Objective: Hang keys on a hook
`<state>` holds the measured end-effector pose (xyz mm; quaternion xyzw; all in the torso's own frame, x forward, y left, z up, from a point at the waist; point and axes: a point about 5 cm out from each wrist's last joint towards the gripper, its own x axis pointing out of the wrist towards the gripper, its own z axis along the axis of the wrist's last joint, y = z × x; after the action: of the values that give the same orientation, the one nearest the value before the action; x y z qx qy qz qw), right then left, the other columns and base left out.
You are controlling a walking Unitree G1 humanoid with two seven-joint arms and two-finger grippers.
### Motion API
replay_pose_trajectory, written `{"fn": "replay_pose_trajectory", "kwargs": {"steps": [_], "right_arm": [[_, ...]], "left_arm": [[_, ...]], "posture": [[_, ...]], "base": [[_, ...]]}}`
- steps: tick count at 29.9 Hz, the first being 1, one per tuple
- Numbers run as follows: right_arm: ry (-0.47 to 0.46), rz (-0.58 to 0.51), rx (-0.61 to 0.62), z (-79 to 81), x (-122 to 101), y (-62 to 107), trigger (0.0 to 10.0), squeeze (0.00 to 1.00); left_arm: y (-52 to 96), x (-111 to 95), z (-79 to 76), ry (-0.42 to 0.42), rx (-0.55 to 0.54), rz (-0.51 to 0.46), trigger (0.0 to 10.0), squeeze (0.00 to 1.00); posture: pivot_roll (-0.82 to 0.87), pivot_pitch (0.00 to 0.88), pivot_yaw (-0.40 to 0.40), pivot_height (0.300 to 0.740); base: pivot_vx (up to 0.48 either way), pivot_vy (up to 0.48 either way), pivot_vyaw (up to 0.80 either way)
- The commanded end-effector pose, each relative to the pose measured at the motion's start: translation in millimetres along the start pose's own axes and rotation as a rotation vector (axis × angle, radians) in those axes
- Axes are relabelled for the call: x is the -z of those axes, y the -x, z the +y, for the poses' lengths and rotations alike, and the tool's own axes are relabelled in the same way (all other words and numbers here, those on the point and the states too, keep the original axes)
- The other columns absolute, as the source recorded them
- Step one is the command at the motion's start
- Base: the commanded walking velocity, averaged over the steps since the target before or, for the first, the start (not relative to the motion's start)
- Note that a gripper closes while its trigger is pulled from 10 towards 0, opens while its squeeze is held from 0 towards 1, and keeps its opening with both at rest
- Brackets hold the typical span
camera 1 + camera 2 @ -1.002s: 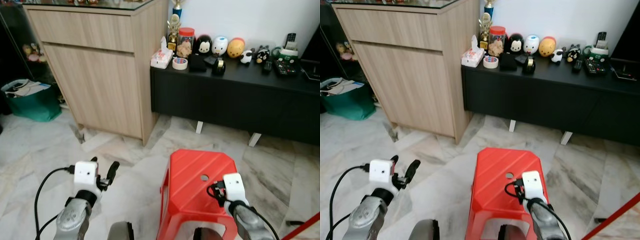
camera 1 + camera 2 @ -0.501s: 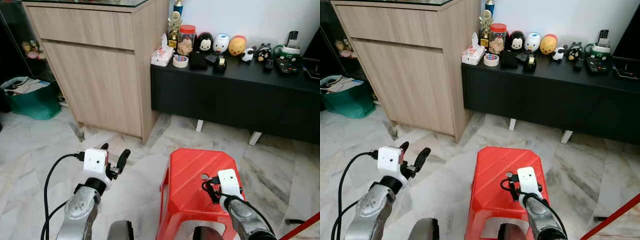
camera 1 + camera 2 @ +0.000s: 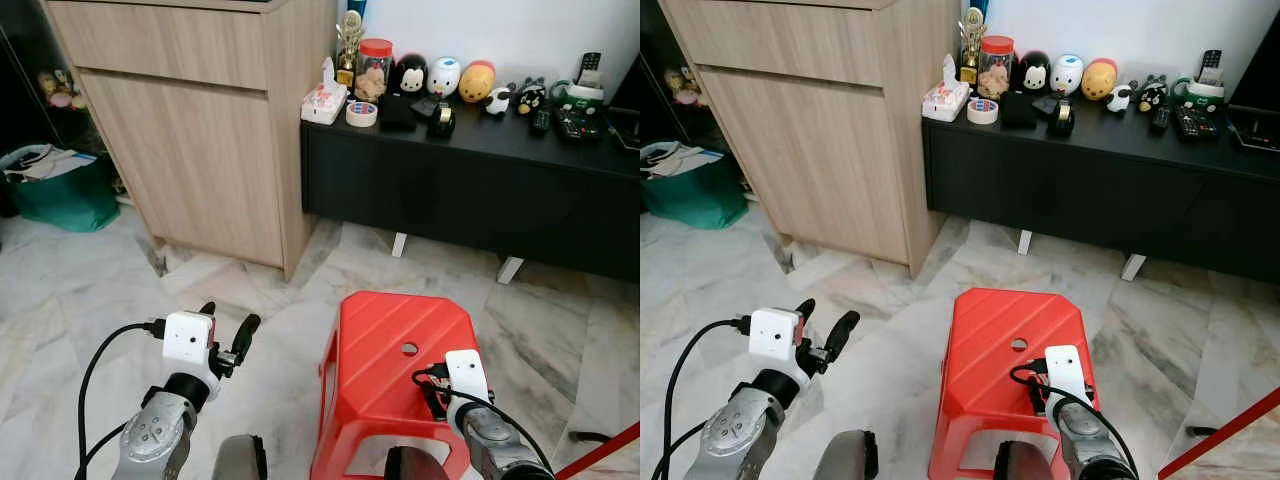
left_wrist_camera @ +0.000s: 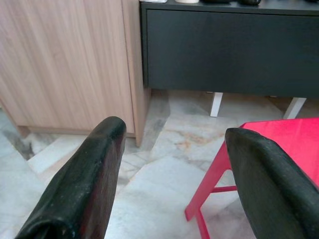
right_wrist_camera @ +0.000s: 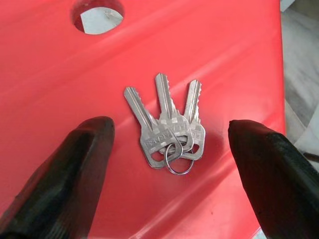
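Marble floor surrounds the red stool [image 3: 400,370], and the keys [image 5: 167,132] lie flat on its top, not yet picked up. Your right gripper [image 5: 169,169] hangs just above them with fingers spread wide; your left gripper [image 3: 228,335] waits open, empty. You must first grasp, then find a hook.

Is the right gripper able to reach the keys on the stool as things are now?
Probably yes. The right gripper is open, with the keys flat on the stool between its fingers, and nothing lies in between.
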<state>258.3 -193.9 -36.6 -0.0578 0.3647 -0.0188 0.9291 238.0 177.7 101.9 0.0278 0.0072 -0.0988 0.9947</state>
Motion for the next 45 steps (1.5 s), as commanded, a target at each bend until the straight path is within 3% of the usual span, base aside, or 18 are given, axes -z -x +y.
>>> {"fn": "replay_pose_trajectory", "kwargs": {"steps": [1, 5, 6, 7, 8, 18, 29, 45], "right_arm": [[-0.032, 0.052, 0.037, -7.4, 11, 1.6, 10.0, 0.0], [-0.063, 0.082, 0.062, -11.6, 17, 2.9, 10.0, 0.0], [-0.068, 0.088, 0.061, -11.7, 18, 3.1, 8.8, 0.0], [-0.068, 0.088, 0.061, -11.7, 18, 3.1, 8.8, 0.0], [-0.071, 0.096, 0.059, -11.6, 20, 3.4, 0.0, 0.0], [-0.052, 0.127, 0.011, -0.9, 29, 4.7, 0.0, 0.0], [-0.044, 0.145, 0.01, -0.9, 32, 5.6, 0.0, 0.0], [-0.091, 0.101, -0.024, 8.8, 23, 3.4, 0.0, 0.0]], "left_arm": [[3.6, -2, 1.6, -0.005, -0.004, 0.009, 10.0, 0.0], [5.2, -1, 1.4, -0.005, -0.006, 0.017, 10.0, 0.0], [5.4, -1, 1.6, -0.005, -0.006, 0.017, 10.0, 0.0], [5.4, -1, 1.6, -0.005, -0.006, 0.017, 10.0, 0.0], [5.8, -2, 1.8, -0.005, -0.007, 0.02, 10.0, 0.0], [12.8, -1, 3.3, -0.014, -0.013, 0.04, 10.0, 0.0], [18.8, -1, 4.7, -0.024, -0.013, 0.06, 10.0, 0.0], [5.3, 2, 13.5, -0.044, -0.023, 0.057, 10.0, 0.0]], "posture": [[0.16, 0.088, -0.053, 0.605], [0.16, 0.089, -0.053, 0.605], [0.17, 0.09, -0.052, 0.605], [0.17, 0.09, -0.052, 0.605], [0.17, 0.09, -0.052, 0.605], [0.19, 0.093, -0.063, 0.605], [0.21, 0.1, -0.061, 0.605], [0.2, 0.0, -0.05, 0.605]], "base": [[0.0, 0.0, 0.0], [0.0, 0.0, 0.0], [0.0, 0.0, 0.0], [0.0, 0.0, 0.0], [0.0, 0.0, 0.0], [0.0, 0.0, 0.0], [0.0, 0.0, 0.0], [0.0, 0.0, 0.0]]}}
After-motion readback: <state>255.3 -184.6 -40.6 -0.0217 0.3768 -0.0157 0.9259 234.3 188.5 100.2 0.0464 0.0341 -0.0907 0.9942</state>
